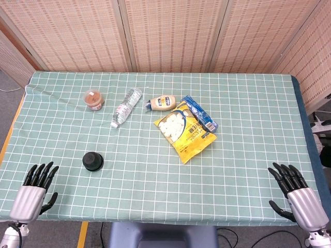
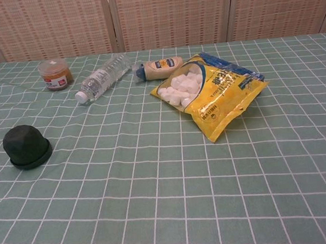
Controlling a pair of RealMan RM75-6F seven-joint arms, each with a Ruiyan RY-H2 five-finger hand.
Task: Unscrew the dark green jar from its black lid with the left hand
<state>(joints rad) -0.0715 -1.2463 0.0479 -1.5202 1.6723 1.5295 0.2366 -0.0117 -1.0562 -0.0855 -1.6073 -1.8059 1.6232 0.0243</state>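
Note:
The dark green jar (image 1: 93,161) (image 2: 27,146) stands upside down on its black lid on the checked tablecloth, at the near left. My left hand (image 1: 35,190) hovers open above the table's near left corner, a short way left of and nearer than the jar, holding nothing. My right hand (image 1: 295,194) hovers open above the near right corner, far from the jar. Neither hand shows in the chest view.
At the back lie a small orange-brown cup (image 1: 93,98), a clear water bottle (image 1: 125,107) on its side, a squeeze bottle of sauce (image 1: 162,103) and a yellow bag of marshmallows (image 1: 187,129). A woven screen stands behind the table (image 1: 155,196).

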